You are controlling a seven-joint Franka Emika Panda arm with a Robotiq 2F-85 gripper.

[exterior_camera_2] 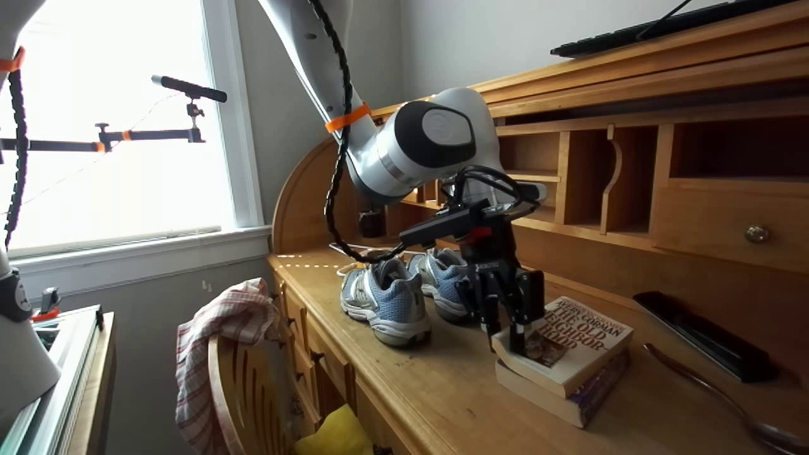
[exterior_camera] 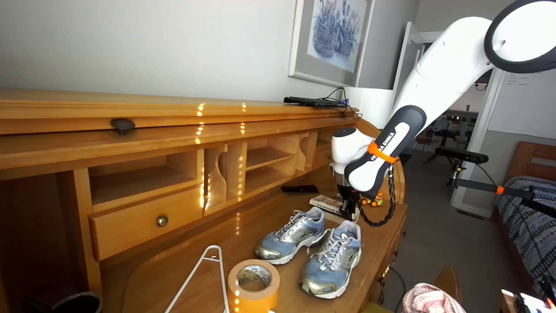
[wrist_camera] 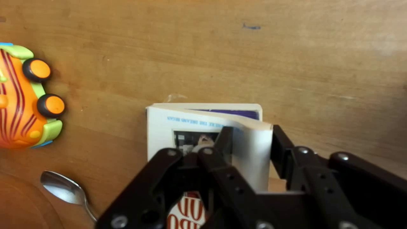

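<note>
A white paperback book with red title lettering lies on top of a thicker book on the wooden desk. My gripper points down at the near edge of this stack. In the wrist view the gripper is closing on the white book, whose edge curls upward between the fingers. One finger presses on the cover and the opposite one meets the book's edge. The purple cover of the lower book peeks out beneath. Part of the title is hidden by the gripper.
Two blue-grey sneakers stand close beside the gripper. An orange toy car and a spoon lie near the books. A long black object rests by the hutch. Tape and a white hanger are farther along the desk.
</note>
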